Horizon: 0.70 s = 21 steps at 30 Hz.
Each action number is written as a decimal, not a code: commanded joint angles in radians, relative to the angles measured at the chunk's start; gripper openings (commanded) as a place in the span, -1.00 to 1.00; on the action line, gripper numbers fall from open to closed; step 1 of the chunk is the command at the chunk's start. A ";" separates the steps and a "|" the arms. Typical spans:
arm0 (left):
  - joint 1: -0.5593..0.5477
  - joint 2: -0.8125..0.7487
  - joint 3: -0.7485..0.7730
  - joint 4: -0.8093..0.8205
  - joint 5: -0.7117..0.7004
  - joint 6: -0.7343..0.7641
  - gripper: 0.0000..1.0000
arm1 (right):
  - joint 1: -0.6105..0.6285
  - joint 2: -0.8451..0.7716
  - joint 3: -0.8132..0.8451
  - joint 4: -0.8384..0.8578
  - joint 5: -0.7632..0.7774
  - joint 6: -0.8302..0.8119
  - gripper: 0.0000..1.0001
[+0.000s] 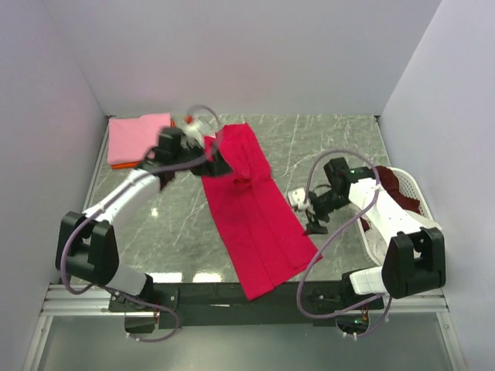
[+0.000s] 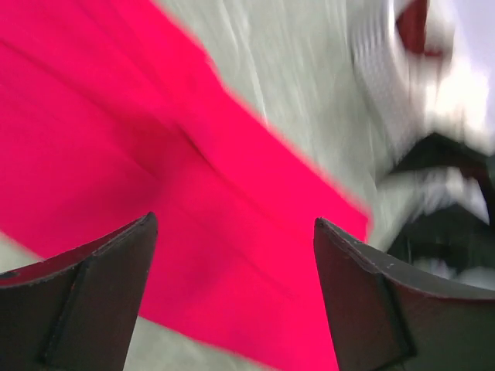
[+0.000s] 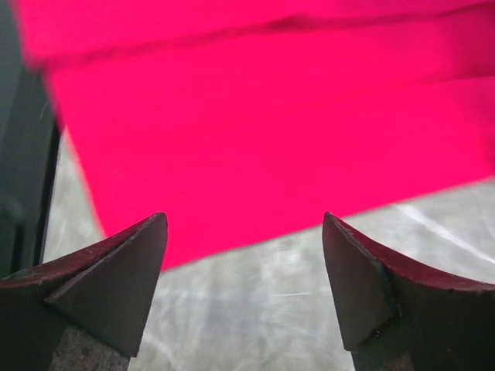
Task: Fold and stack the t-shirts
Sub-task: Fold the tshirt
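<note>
A crimson red t-shirt lies as a long folded strip, running diagonally from the table's far middle to its near edge. My left gripper hovers over the strip's far end, left of its middle crease, and is open with nothing between its fingers. In the left wrist view the left gripper shows the blurred red t-shirt below it. My right gripper stands open just off the strip's right edge. The right wrist view shows the right gripper empty above bare table, with the red t-shirt ahead of it.
A folded pink t-shirt rests on an orange one at the far left corner. A white basket at the right edge holds a maroon t-shirt. The grey marble table ends at a black rail along the near edge.
</note>
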 commanded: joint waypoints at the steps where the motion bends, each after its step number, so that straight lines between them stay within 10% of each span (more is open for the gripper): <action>1: -0.245 -0.098 -0.078 -0.125 -0.055 0.077 0.73 | 0.004 0.004 -0.064 -0.125 0.109 -0.358 0.71; 8: -0.424 -0.242 -0.310 -0.122 -0.387 -0.062 0.64 | 0.032 -0.102 -0.203 0.037 0.166 -0.233 0.66; 13: -0.106 -0.155 -0.258 0.031 -0.327 -0.144 0.52 | 0.030 0.002 -0.054 0.237 0.019 0.254 0.32; 21: 0.059 0.500 0.350 -0.110 -0.233 -0.201 -0.38 | 0.030 0.104 0.086 0.444 -0.015 0.685 -0.29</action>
